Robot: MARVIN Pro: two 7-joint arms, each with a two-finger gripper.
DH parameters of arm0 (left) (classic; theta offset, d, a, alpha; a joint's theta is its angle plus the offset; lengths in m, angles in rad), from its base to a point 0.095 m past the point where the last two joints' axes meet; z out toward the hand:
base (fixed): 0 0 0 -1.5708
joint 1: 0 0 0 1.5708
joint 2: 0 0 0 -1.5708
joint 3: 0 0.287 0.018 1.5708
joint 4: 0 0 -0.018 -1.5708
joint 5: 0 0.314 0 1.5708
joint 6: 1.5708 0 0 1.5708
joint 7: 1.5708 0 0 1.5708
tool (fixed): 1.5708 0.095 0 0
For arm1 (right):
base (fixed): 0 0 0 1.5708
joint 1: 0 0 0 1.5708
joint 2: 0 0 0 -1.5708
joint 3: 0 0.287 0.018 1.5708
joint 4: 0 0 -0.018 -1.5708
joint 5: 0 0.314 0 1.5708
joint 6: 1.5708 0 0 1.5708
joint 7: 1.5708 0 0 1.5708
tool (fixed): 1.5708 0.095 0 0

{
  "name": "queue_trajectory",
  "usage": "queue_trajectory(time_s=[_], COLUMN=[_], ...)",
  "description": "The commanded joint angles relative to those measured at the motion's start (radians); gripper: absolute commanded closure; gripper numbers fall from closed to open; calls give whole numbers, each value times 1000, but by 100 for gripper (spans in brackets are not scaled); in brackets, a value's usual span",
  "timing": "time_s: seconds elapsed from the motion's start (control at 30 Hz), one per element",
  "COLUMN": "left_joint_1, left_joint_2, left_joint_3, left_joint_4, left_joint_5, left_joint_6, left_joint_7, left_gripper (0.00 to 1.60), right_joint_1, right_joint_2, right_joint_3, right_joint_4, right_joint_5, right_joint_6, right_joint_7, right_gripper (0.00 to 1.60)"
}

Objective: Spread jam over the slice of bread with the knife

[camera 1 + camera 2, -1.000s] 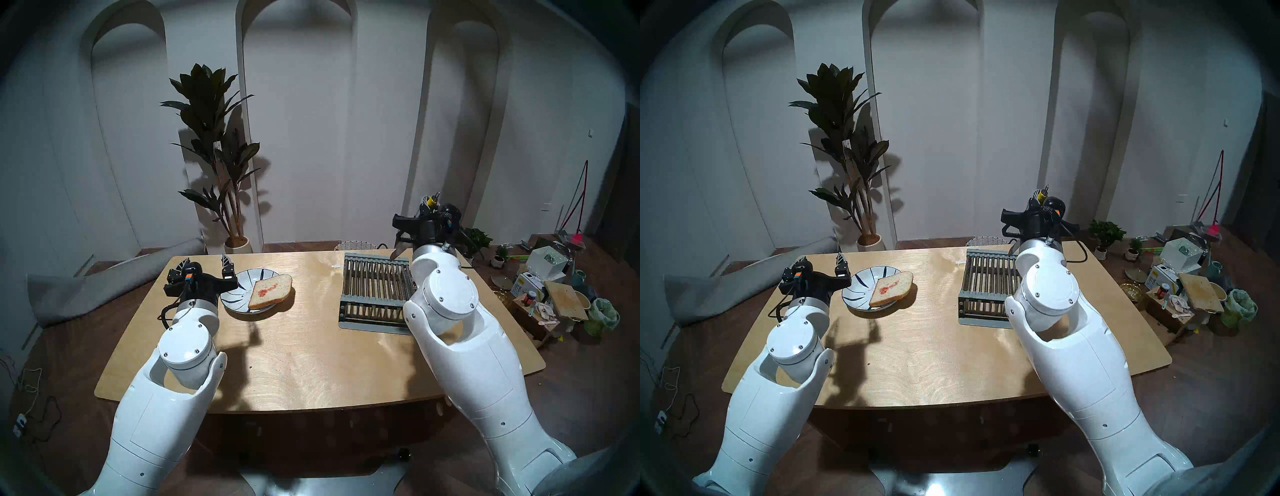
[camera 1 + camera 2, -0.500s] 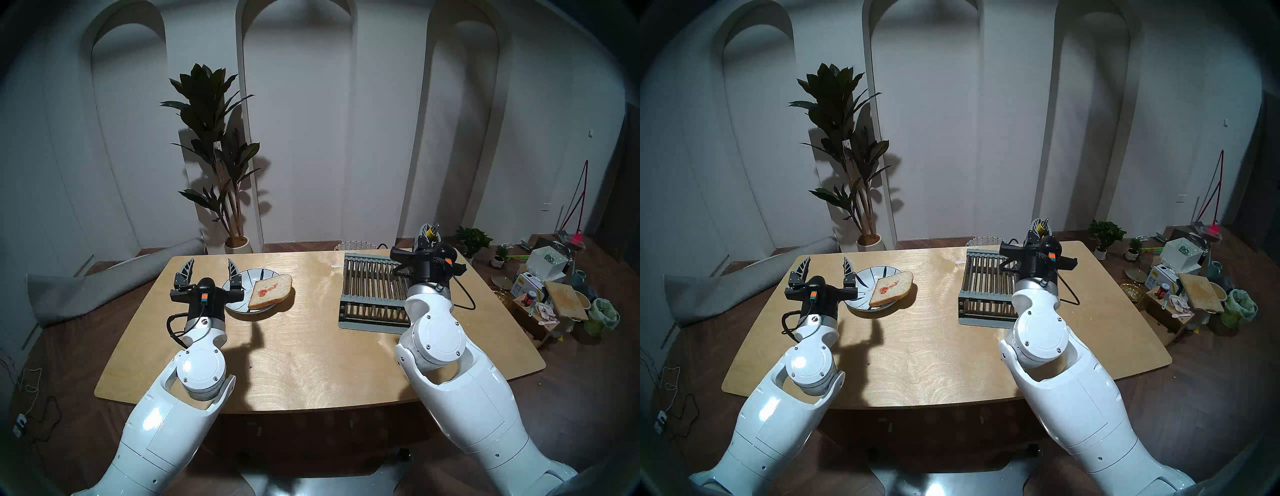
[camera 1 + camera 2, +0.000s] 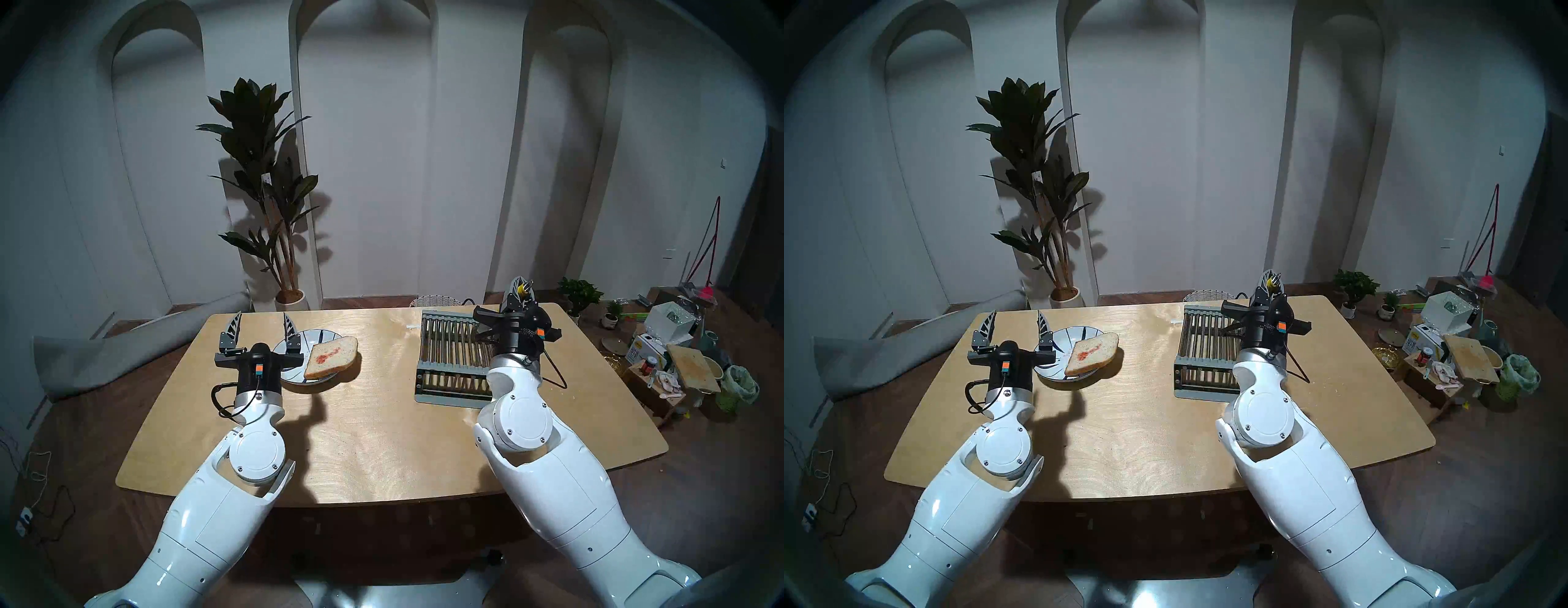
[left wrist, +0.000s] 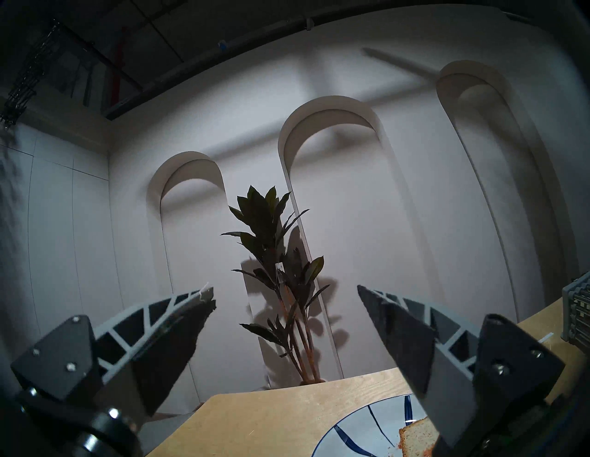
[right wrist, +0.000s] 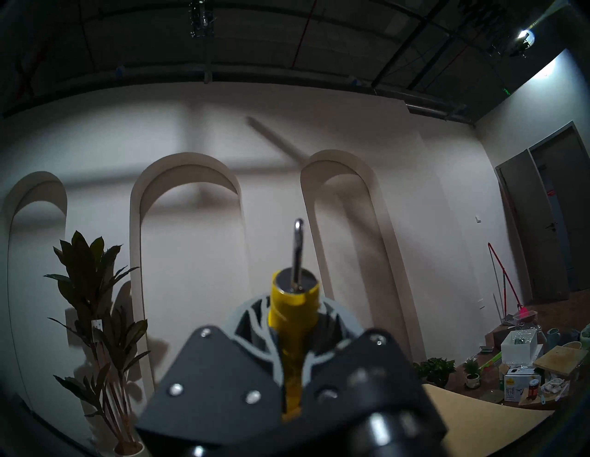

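My right arm has sunk toward the pale wooden table (image 3: 382, 446) since the earlier frame. My right gripper (image 5: 295, 306) is clamped on the yellow-handled, silver-bladed knife (image 5: 293, 300), above the grey slatted rack (image 3: 458, 361) at far right. My left gripper (image 3: 263, 329) hangs spread and empty, left of the speckled tan bread slice (image 3: 333, 356) on the blue-striped white plate (image 3: 292, 373), far left. Red jam (image 3: 326, 356) covers only its middle, so I judge I should lay the blade flat and stroke outward lightly.

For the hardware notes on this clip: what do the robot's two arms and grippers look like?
Both arms have glossy white shells with round joint caps and small dark screws, and a silver ring at each wrist. Each black wrist housing carries an orange-and-teal tag and a looping black cable. The left gripper and the right gripper have a black crossbar and grey, ribbed, leaf-shaped fingers faced with dark pads.
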Motion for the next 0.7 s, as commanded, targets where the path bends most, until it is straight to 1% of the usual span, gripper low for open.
queue_trajectory(time_s=[0.0,0.1,0.27,0.43,0.67], left_joint_1=[-41,-41,-41,-42,-44], left_joint_2=[-8,-12,-16,-18,-24], left_joint_3=[-6,-4,-1,0,1], left_joint_4=[-9,-6,0,2,4], left_joint_5=[14,13,13,14,12], left_joint_6=[-33,-34,-36,-32,-27], left_joint_7=[14,16,18,19,20], left_gripper=[0,0,0,0,0], right_joint_1=[38,40,39,39,21], right_joint_2=[-2,-2,0,-9,-2], right_joint_3=[4,3,0,-10,-3], right_joint_4=[20,36,51,79,68], right_joint_5=[-20,-32,-25,-52,-65], right_joint_6=[-86,-106,-115,-135,-120], right_joint_7=[13,13,24,18,4], right_gripper=[160,160,160,160,160])
